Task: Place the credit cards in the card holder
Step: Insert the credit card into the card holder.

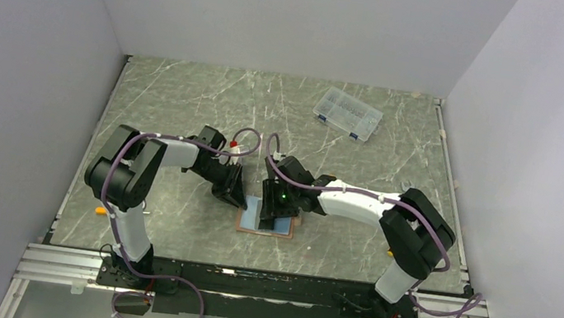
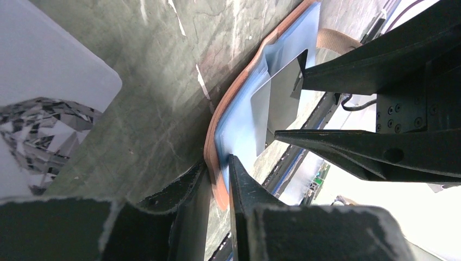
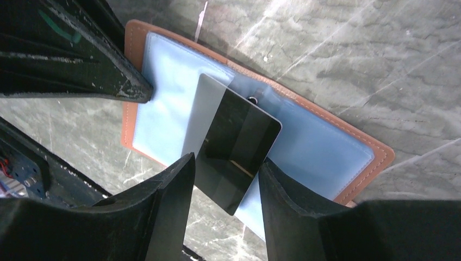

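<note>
- We see a clear box [image 1: 348, 112] well apart from the open card holder [image 3: 326, 147].
- One credit card [image 3: 239, 136] stands tilted on its blue lining.
- The left gripper [image 2: 216, 166] pinches the holder's edge; the right gripper [image 3: 225, 160] flanks the card, and we cannot tell if it grips.

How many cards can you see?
2. One card sits partly in the holder, between the fingers of the right gripper; a pale card lies on the table beside the left gripper. More may be hidden.

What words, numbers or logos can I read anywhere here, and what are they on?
No text can be read in any view.
Pale card: only a diamond picture, no legible words.
Reflective card standing in the card holder: shiny face, no print visible.
Clear box: too small to tell whether it has a label.
</note>
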